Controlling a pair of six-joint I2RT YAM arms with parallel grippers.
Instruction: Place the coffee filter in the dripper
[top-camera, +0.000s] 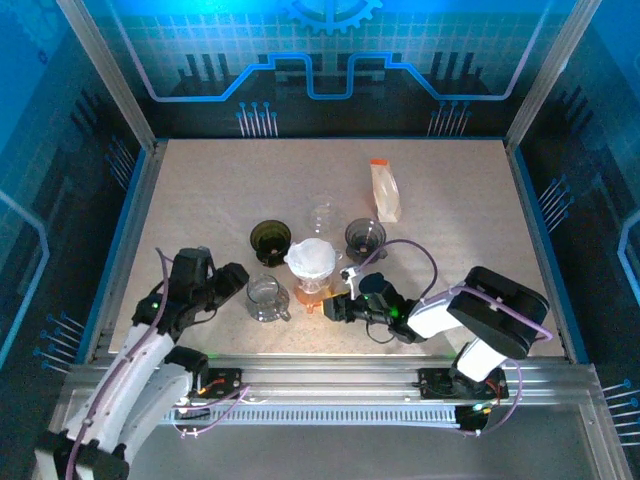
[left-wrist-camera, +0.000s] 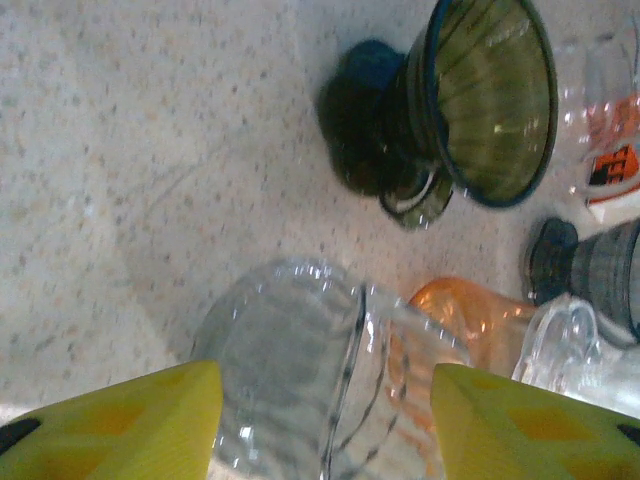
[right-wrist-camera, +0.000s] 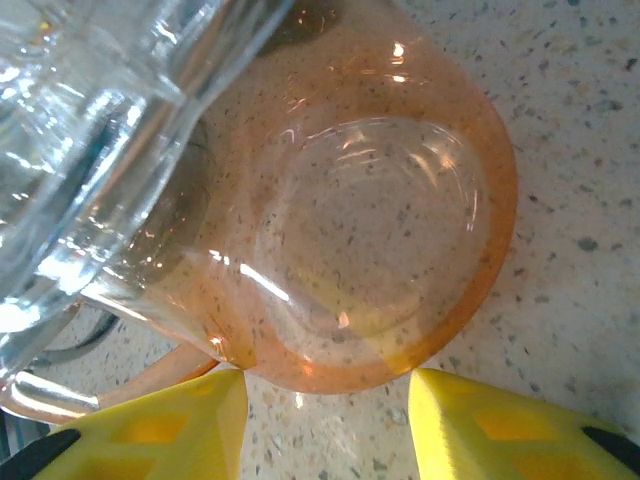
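Crowding the filter (top-camera: 312, 256) are green dripper (top-camera: 270, 240), grey dripper (top-camera: 365, 237), clear mug (top-camera: 265, 297).

the speckled table (top-camera: 450, 260) holds an orange cup (top-camera: 308, 294), a clear mug (top-camera: 265, 298) just left of it, a green dripper (top-camera: 270, 240) and a grey dripper (top-camera: 365, 237) behind it, a clear glass (top-camera: 322, 213) and a packet (top-camera: 385, 192) farther back.

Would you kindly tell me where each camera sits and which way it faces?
Top external: above and behind the bases, looking down on the speckled table; left arm, right arm show.
Left wrist: low, facing the clear glass mug and dark green cone dripper; its yellow fingers show.
Right wrist: close on the orange glass carafe; its yellow fingers show.
Shared: both wrist views catch that carafe.
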